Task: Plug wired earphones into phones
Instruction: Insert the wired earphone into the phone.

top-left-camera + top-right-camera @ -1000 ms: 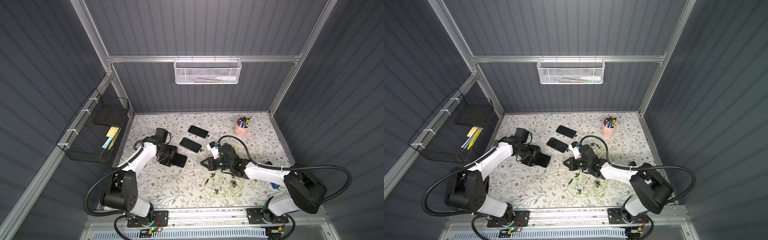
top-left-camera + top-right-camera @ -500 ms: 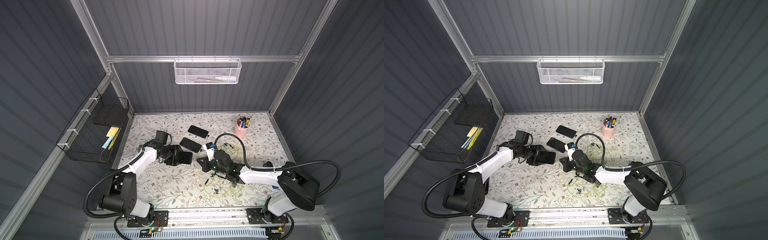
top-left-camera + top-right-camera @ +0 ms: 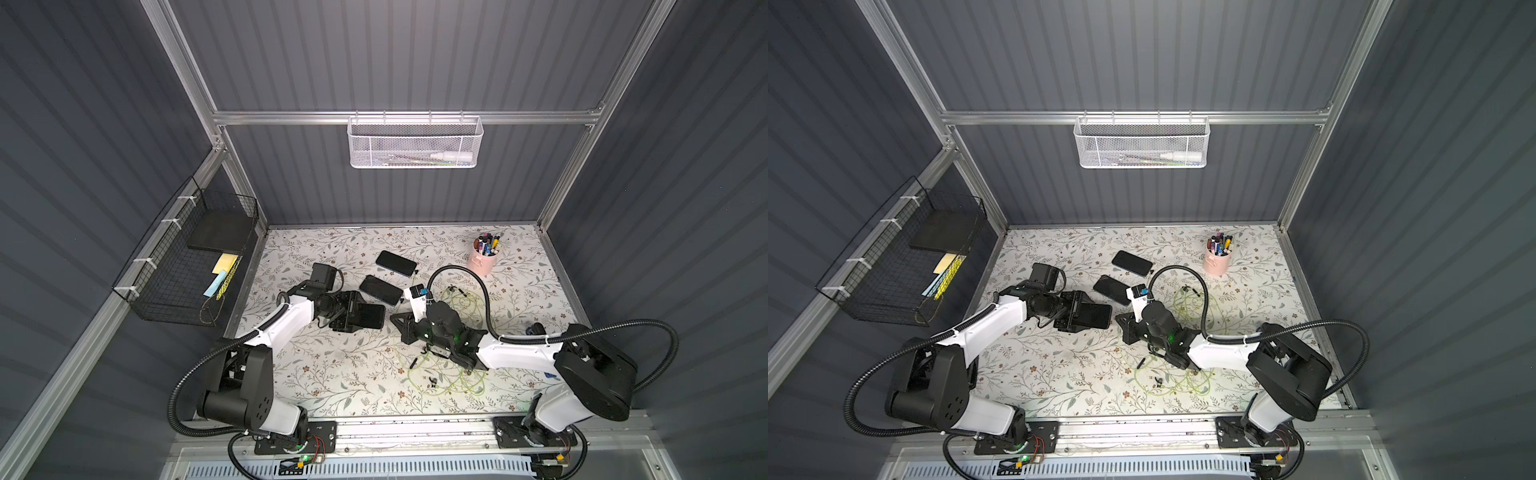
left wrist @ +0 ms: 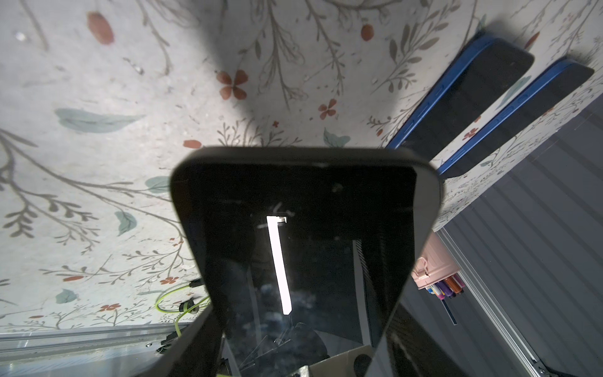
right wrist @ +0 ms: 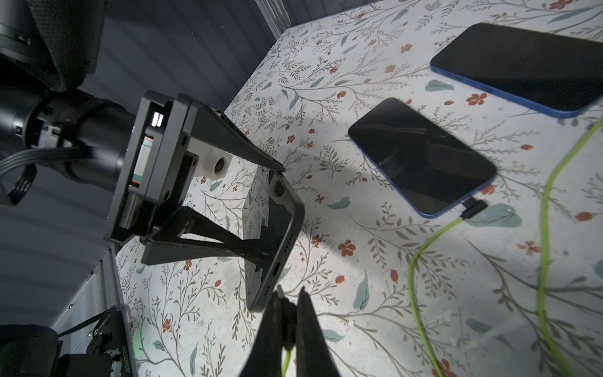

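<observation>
My left gripper [image 3: 353, 316] [image 5: 274, 212] is shut across the width of one of the phones [image 3: 369, 316] [image 3: 1097, 316] [image 4: 306, 244], holding it off the table with its port end towards my right gripper. My right gripper [image 3: 400, 327] [image 5: 290, 292] is shut on a black plug [image 5: 287, 310] of the wired earphones [image 3: 440, 374] [image 3: 1173, 380]. The plug's tip is right at the held phone's [image 5: 277, 235] bottom edge, just off the port. A second phone [image 3: 380, 289] [image 5: 421, 156] lies flat with a plug [image 5: 474, 207] in it. A third phone [image 3: 395, 262] [image 5: 522, 65] lies beyond.
A pink pen cup [image 3: 482, 262] [image 3: 1217, 264] stands at the back right. Yellow-green cable loops [image 3: 455, 297] also lie behind the right arm. A black wire basket [image 3: 187, 266] hangs on the left wall and a white mesh basket [image 3: 413, 143] on the back wall.
The left arm carried the phone to the right, towards the middle. The right gripper moved left with the plug to meet it. Over the last half second both barely moved.
</observation>
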Robot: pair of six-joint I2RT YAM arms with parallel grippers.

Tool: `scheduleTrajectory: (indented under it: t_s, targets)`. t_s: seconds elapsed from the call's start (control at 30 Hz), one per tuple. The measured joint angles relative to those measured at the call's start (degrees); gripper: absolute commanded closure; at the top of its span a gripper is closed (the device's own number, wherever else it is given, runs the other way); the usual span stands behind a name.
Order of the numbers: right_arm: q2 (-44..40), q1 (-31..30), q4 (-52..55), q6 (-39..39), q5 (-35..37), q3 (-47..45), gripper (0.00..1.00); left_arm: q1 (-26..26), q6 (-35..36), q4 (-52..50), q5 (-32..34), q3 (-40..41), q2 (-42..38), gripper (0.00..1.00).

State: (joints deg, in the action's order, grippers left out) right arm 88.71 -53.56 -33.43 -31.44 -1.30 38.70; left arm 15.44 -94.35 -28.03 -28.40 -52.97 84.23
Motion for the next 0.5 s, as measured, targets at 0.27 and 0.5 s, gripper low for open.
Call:
scheduleTrajectory:
  t_s: [0.27, 0.5]
  targets:
    - [1.8, -0.3, -0.2, 0.0, -0.1, 1.5, 1.00, 0.0, -0.1, 0.9, 0.0, 0.2, 0.0, 1.00]
    - [2.3, -0.6, -0.3, 0.0, -0.3, 2.0, 1.00, 0.0, -0.4, 1.4, 0.0, 0.7, 0.0, 1.00]
